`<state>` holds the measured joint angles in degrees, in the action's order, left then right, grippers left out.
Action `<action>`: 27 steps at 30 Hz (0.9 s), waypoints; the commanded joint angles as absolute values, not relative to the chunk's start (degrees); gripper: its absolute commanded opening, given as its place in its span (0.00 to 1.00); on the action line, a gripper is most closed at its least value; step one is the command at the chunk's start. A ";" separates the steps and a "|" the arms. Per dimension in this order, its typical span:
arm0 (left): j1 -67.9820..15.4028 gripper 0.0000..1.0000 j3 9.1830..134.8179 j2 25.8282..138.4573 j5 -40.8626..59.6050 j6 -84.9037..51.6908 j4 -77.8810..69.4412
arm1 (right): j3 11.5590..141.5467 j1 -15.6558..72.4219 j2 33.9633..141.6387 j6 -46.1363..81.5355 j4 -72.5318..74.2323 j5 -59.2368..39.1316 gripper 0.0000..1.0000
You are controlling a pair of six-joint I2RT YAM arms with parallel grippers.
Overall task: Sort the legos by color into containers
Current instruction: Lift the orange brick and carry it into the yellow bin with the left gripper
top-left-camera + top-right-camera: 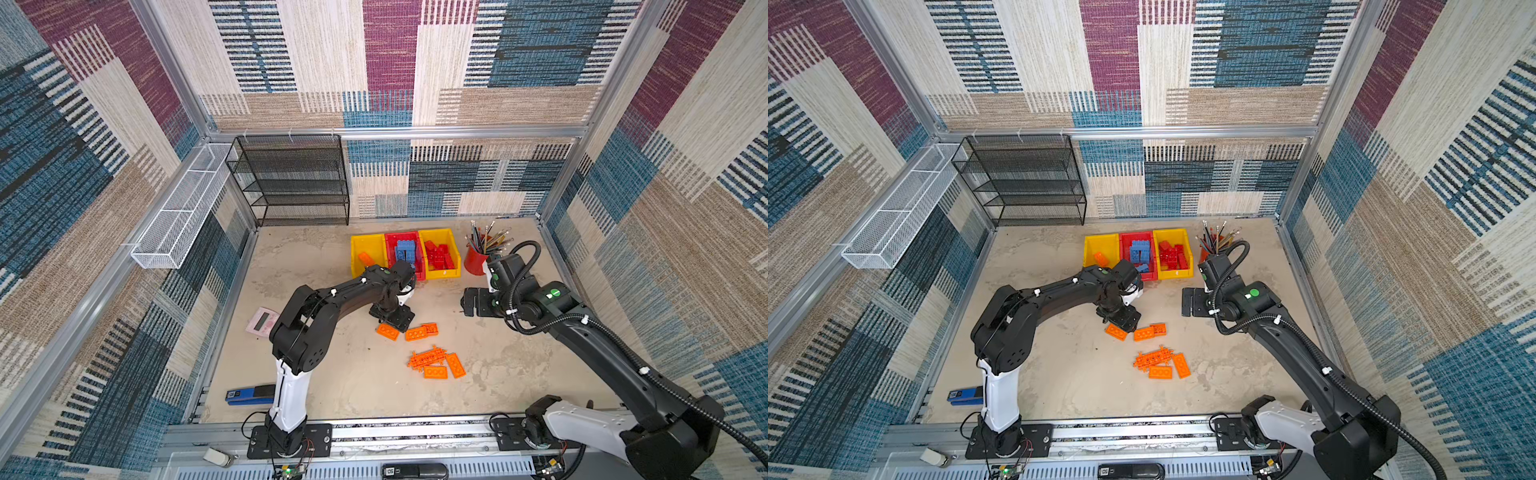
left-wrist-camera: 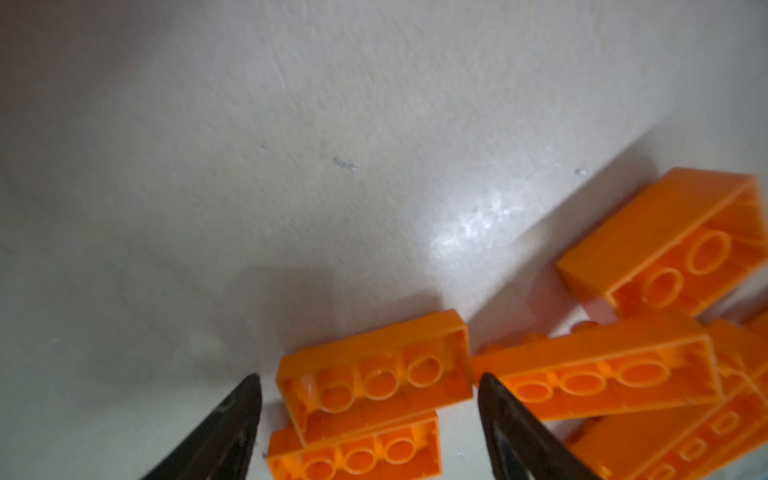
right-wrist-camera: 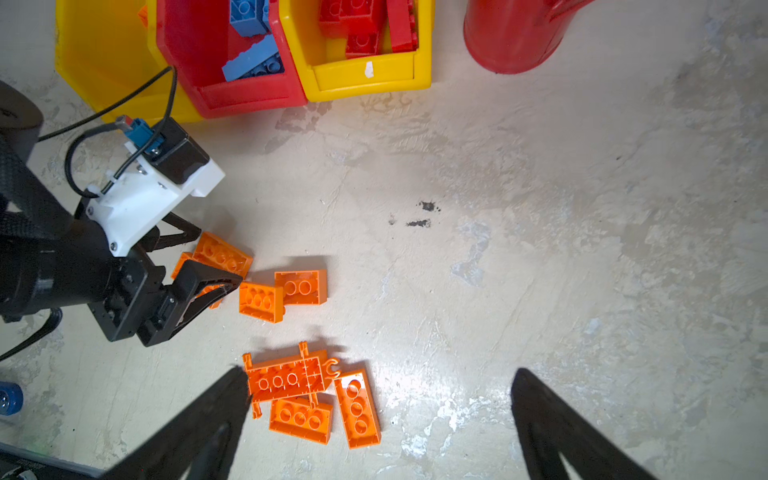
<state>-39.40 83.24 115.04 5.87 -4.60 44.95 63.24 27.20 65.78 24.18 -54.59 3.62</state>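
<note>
Three containers stand in a row at the back. The left yellow bin (image 1: 366, 246) holds an orange brick (image 1: 365, 258), the red bin (image 1: 401, 235) blue bricks (image 1: 405, 251), and the right yellow bin (image 1: 446, 273) red bricks (image 1: 440, 257). Several orange legos lie upside down on the table, among them a toothed plate (image 1: 428, 357). My left gripper (image 2: 370, 382) is low over the farther group. Its jaws are open on either side of one orange brick (image 2: 374, 370), with small gaps showing, and another brick lies under it. My right gripper (image 3: 380, 374) hangs wide open and empty above the table.
A red pencil cup (image 1: 476, 259) stands right of the bins, close to the right arm. A pink calculator (image 1: 262, 321) and a blue stapler (image 1: 245, 395) lie at the left. A black mesh rack (image 1: 291, 183) and a white mesh basket (image 1: 178, 216) line the back left.
</note>
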 commanded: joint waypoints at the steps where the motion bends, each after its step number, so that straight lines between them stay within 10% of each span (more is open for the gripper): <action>1: -39.37 0.82 83.01 115.42 3.36 -6.99 43.79 | 63.86 27.25 65.76 24.71 -54.82 4.99 0.99; 27: -38.81 0.62 85.96 114.23 -1.88 -10.65 47.88 | 64.59 27.25 65.58 24.59 -55.02 6.33 0.99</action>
<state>-39.33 83.96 115.37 0.08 -10.31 45.39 63.86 27.18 65.49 24.97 -55.31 5.56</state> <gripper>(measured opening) 0.671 0.993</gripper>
